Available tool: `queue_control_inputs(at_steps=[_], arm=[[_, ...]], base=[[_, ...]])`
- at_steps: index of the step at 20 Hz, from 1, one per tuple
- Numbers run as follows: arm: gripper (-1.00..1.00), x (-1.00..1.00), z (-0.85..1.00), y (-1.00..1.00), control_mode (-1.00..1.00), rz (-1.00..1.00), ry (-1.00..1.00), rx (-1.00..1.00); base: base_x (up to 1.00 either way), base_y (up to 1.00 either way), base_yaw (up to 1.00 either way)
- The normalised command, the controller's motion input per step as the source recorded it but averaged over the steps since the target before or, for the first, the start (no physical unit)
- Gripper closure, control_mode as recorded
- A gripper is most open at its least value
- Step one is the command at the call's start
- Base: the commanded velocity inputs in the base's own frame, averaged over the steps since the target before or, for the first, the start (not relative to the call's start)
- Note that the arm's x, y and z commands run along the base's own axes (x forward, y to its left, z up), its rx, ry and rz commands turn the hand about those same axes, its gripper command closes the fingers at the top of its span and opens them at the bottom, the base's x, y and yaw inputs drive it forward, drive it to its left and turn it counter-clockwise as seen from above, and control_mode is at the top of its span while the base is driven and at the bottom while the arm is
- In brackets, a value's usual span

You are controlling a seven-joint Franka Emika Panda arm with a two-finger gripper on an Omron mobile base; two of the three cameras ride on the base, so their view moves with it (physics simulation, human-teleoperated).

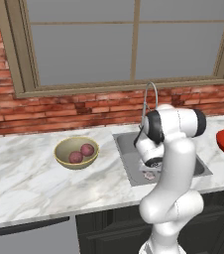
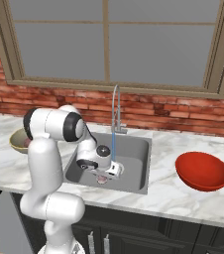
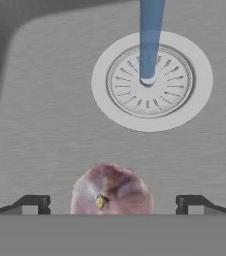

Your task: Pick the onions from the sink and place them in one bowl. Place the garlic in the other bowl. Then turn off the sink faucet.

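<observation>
We hover end effector (image 3: pixel 113 202), wide open, empty, above garlic (image 3: pixel 111 190) in sink (image 3: pixel 45 125). We should descend centred, straddle bulb, close gently; water stream (image 3: pixel 150 40) running beyond.

The onions (image 1: pixel 82 153) are reddish-purple, in a yellowish-tan bowl (image 1: pixel 64 159) with an olive-gold inside. The other bowl (image 2: pixel 203 171) is bright red. The garlic (image 3: pixel 111 190) is pale whitish-pink with purplish streaks and a small yellow spot. The sink (image 3: pixel 45 130) is brushed grey, its drain (image 3: pixel 151 81) ringed in white. The water (image 3: pixel 150 40) is blue. The counter (image 1: pixel 25 173) is white marble veined grey; the wall (image 1: pixel 59 109) is red brick.
</observation>
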Motion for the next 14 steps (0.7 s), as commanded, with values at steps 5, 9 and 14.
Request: queue_control_inputs(at_steps=[5, 9, 14], arm=[[-1.0, 0.0, -0.16, 0.0, -1.0, 0.0, 0.0, 0.0], [-1.0, 0.0, -0.17, 0.0, -1.0, 0.0, 0.0, 0.0], [-1.0, 0.0, -0.24, 0.0, -1.0, 0.0, 0.0, 0.0]], base=[[0.0, 0.0, 0.0], [0.0, 0.0, 0.0], [0.0, 0.0, 0.0]])
